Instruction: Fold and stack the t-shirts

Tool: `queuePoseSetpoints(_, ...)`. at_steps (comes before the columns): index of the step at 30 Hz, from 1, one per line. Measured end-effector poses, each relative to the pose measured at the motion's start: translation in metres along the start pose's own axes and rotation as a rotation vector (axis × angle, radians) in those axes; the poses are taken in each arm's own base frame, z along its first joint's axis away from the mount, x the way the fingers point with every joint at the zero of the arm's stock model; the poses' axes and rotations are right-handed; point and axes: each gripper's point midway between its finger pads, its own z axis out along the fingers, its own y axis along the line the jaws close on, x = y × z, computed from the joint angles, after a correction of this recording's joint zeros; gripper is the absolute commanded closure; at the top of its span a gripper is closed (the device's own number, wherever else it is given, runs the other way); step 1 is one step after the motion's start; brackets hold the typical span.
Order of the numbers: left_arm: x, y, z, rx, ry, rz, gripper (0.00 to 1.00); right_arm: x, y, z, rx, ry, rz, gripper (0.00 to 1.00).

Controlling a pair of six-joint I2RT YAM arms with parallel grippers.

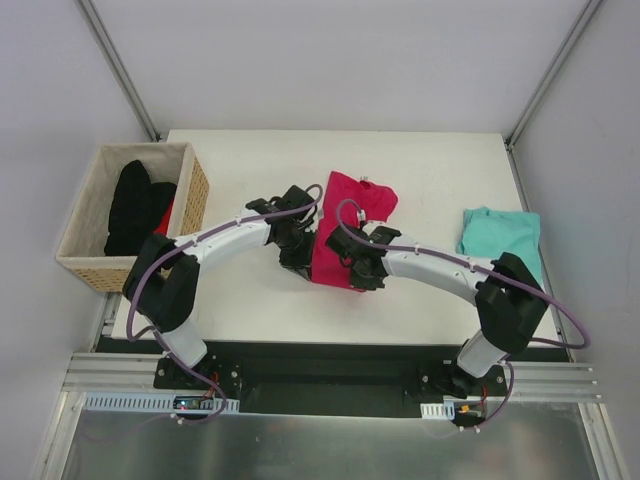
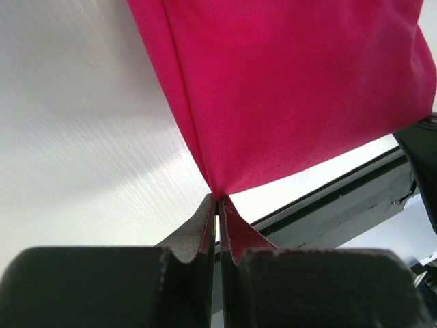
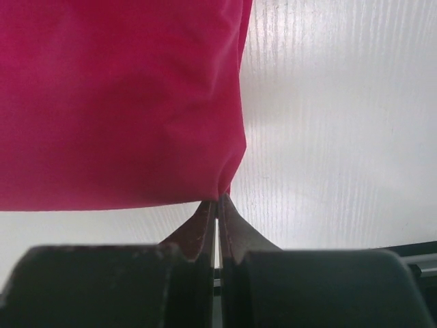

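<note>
On the white table [image 1: 250,160], the 2 arms bend inward from their bases at the near edge and meet around the middle. The left arm [image 1: 215,240] reaches in from the left and the right arm [image 1: 440,265] from the right.

A wicker basket [image 1: 195,195] stands at the table's far left corner. It holds a black garment [image 1: 135,205], with a bit of red cloth showing beside it.

The magenta-pink t-shirt [image 1: 350,205] lies near the table's centre, folded into a narrow upright shape with its neck end toward the far side. Its near edge sits between the 2 wrists. The teal t-shirt [image 1: 500,235] lies folded near the right edge of the table, well apart from the pink one and touched by neither arm.

The left gripper [image 2: 218,199] is clamped on the near left corner of the pink shirt. Its fingers are pressed together with the cloth pinched at their tips, and the fabric fans away over the table. The right gripper [image 3: 218,198] is pinched on the near right corner in the same way.

A small white neck label [image 1: 368,183] shows at the pink shirt's far end.
</note>
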Motion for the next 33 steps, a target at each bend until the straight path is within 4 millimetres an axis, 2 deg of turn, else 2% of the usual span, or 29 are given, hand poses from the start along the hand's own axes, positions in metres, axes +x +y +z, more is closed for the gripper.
queuePoseSetpoints(7, 0.004, -0.010, -0.015, 0.009, -0.029, 0.028, 1.00, 0.005, -0.003, -0.009, 0.011, -0.008, 0.001, 0.99)
queuePoseSetpoints(14, 0.011, -0.017, -0.018, 0.008, -0.020, 0.033, 1.00, 0.010, -0.006, -0.019, 0.023, -0.016, -0.001, 0.99)
queuePoseSetpoints(22, 0.023, -0.025, -0.025, 0.003, -0.019, 0.046, 1.00, 0.015, -0.011, -0.040, 0.013, -0.055, 0.010, 0.99)
queuePoseSetpoints(33, 0.041, -0.032, -0.038, -0.004, -0.040, 0.050, 1.00, 0.023, -0.012, -0.052, 0.017, -0.086, 0.001, 0.99)
